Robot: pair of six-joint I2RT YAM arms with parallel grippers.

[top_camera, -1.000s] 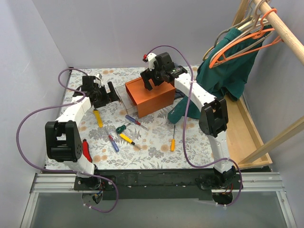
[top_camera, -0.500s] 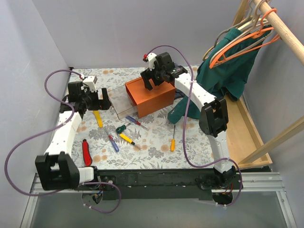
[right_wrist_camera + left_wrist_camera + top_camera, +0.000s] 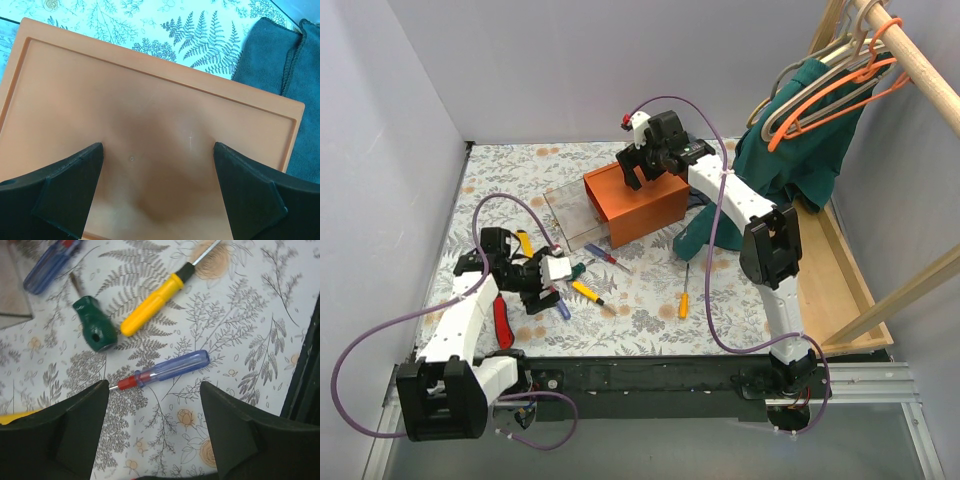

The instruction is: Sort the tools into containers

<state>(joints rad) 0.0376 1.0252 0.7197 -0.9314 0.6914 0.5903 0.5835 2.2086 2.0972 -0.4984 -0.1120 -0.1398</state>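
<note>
The orange box is presenting smooth, matt, opaque plastic; at its 2 o'clock the teal cloth is showing a soft nap. The blue-handled screwdriver is showing glossy translucent plastic, the green handle at its 10 o'clock gleaming, opaque

text: none legible | labels: none | brands: none | numbers: none | views checked: top, left wrist, right wrist

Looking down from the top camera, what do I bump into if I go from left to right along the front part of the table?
red-handled tool → yellow screwdriver with the black collar → orange screwdriver → wooden tray
</note>
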